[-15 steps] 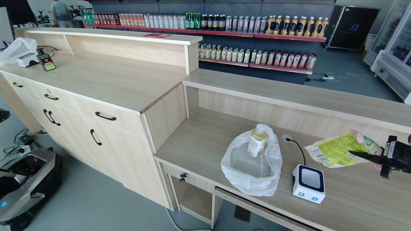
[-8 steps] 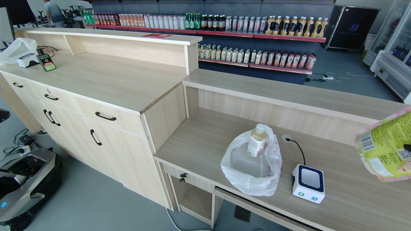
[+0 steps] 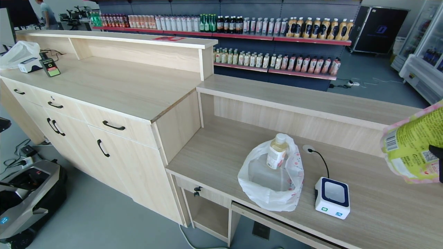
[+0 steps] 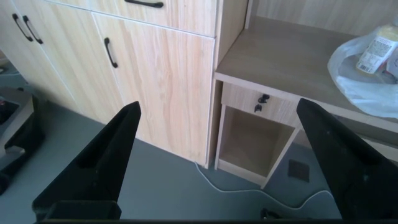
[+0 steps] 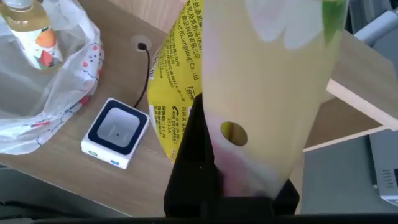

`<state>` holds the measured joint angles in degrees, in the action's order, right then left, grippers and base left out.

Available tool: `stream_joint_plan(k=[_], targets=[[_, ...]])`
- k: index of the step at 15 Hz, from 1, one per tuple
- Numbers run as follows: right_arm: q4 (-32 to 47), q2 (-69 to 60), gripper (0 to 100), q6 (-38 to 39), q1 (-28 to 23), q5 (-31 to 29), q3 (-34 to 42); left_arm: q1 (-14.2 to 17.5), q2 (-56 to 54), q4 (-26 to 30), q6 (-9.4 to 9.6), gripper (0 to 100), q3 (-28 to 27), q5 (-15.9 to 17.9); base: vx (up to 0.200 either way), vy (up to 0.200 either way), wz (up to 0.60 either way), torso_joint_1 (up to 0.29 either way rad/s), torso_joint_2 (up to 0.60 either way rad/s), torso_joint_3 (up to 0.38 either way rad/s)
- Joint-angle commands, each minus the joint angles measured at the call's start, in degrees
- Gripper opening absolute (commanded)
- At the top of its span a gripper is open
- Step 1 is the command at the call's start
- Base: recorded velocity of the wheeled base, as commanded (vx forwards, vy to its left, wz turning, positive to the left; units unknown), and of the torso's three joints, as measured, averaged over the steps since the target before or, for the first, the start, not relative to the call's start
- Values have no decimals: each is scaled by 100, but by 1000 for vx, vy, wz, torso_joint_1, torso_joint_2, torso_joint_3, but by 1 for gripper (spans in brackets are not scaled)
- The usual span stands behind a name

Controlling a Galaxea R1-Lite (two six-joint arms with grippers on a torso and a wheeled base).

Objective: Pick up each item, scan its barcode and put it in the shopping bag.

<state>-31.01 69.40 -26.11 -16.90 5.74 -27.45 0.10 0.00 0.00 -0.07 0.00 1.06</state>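
Note:
My right gripper [image 5: 239,149] is shut on a yellow-green snack bag with pink edges [image 3: 413,148], held in the air at the right edge of the head view, above the counter and to the right of the scanner [image 3: 332,197]. In the right wrist view the snack bag [image 5: 249,68] hangs to the right of the scanner [image 5: 115,133]. The white shopping bag [image 3: 271,176] stands open on the counter left of the scanner, with a bottle of yellow drink [image 3: 277,151] inside. My left gripper [image 4: 217,162] hangs open low beside the counter, over the floor, with nothing between its fingers.
The scanner's black cable [image 3: 320,159] runs to a hole in the light wood counter [image 3: 221,148]. A raised ledge [image 3: 311,100] backs the counter. A taller counter with drawers [image 3: 104,90] stands to the left. Drink shelves line the far wall.
My right gripper has lifted the snack bag off the counter and raised it up and to the right. The bag now hangs upright in the air. The left arm has not moved.

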Motion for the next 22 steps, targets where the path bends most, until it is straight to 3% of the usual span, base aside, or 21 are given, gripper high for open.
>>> stream_joint_plan(k=[1, 3, 6, 12, 22], targets=[[-318, -111, 0, 80, 934, -214, 249, -1, 9, 0, -1, 100, 0, -1, 0, 0, 600, -2, 2, 2], [-362, -93, 0, 80, 1549, -416, 302, -1, 0, 0, -1, 100, 0, -1, 0, 0, 600, 2, -2, 2], [-458, 337, 0, 115, 1813, -381, 302, -1, 0, 0, -1, 100, 0, -1, 0, 0, 600, 5, -1, -1], [-766, 2306, 0, 98, 1268, -363, 284, -1, 9, 0, -1, 100, 0, -1, 0, 0, 0, 0, 0, 0], [-1038, 3686, 0, 62, 1233, -346, 276, -1, 0, 0, -1, 100, 0, -1, 0, 0, 0, 0, 0, 0]])
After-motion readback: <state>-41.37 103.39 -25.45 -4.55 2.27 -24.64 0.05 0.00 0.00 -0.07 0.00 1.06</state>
